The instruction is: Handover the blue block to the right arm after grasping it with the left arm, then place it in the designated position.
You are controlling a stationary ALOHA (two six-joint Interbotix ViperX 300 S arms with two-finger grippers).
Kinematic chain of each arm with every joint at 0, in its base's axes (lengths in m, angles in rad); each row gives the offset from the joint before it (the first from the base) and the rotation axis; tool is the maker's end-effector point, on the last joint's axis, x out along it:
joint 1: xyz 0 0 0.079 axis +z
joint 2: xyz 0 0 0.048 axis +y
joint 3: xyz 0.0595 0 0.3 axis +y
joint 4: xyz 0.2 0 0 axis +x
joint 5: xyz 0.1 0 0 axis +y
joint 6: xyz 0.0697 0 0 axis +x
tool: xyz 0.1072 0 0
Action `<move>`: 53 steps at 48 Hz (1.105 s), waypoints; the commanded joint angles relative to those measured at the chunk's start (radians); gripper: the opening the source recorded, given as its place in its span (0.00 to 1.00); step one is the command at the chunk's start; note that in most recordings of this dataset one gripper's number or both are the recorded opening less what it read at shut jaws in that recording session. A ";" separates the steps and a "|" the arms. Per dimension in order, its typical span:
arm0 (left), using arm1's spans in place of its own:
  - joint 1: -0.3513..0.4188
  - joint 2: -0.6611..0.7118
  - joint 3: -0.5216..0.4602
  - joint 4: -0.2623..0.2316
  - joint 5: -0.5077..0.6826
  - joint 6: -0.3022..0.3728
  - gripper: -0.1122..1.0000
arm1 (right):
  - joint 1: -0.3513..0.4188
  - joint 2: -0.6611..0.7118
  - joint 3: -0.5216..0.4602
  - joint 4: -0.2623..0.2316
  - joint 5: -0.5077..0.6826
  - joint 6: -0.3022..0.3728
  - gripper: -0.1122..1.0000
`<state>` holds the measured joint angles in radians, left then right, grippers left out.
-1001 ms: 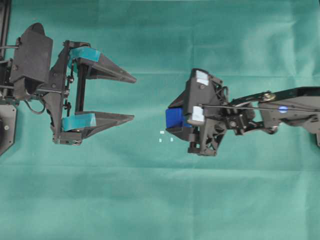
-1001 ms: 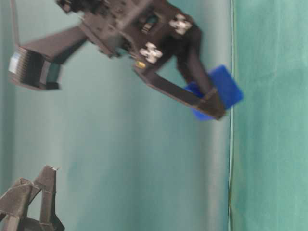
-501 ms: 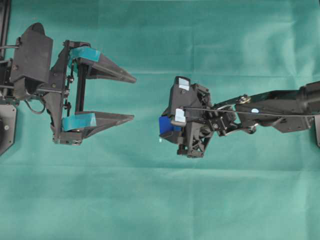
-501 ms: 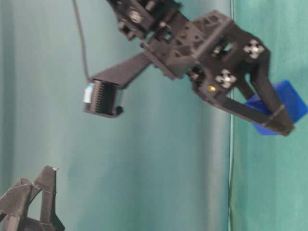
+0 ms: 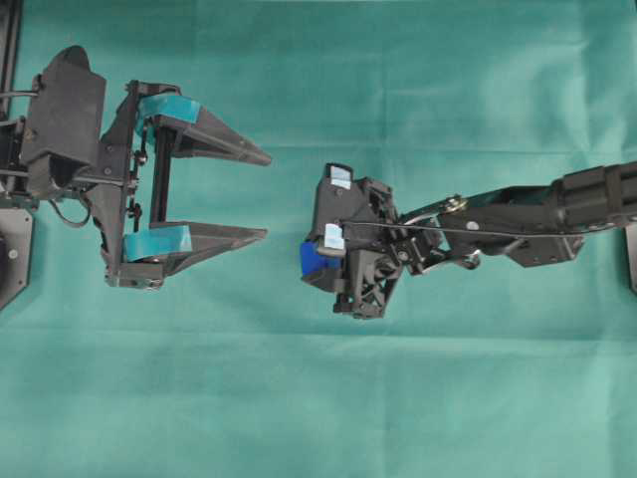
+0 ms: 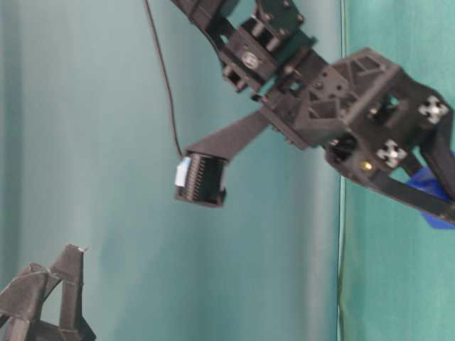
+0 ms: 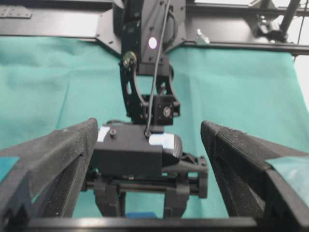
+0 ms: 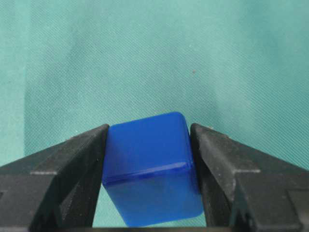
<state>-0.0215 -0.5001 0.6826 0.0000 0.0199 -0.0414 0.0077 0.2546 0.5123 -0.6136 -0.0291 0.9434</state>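
Observation:
The blue block (image 5: 312,260) is clamped between the fingers of my right gripper (image 5: 311,262), the plain black one, which is tilted steeply down over the middle of the green cloth. The right wrist view shows the block (image 8: 147,166) held tight between both fingers (image 8: 72,164), low over the cloth. It also shows at the right edge of the table-level view (image 6: 435,193). My left gripper (image 5: 267,196), with teal tape bands, is open and empty, left of the block and apart from it. The white marks of the designated position are hidden.
The left wrist view looks between the left gripper's fingers (image 7: 58,154) at the right arm's wrist camera housing (image 7: 130,152), with a sliver of the block (image 7: 140,214) below. A black frame (image 7: 53,21) runs along the cloth's far edge.
My right gripper has moved left and down toward the cloth with the block, covering the white marks. My left gripper has not moved.

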 commanded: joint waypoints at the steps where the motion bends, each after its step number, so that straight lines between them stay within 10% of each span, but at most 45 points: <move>1: 0.002 -0.005 -0.021 -0.002 -0.005 0.000 0.99 | -0.003 -0.005 -0.032 0.002 -0.011 0.002 0.62; 53: 0.002 -0.005 -0.021 -0.002 -0.005 0.000 0.99 | 0.008 0.006 -0.032 -0.018 -0.005 0.000 0.62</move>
<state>-0.0230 -0.5001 0.6842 0.0000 0.0199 -0.0414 0.0138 0.2838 0.4985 -0.6335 -0.0307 0.9403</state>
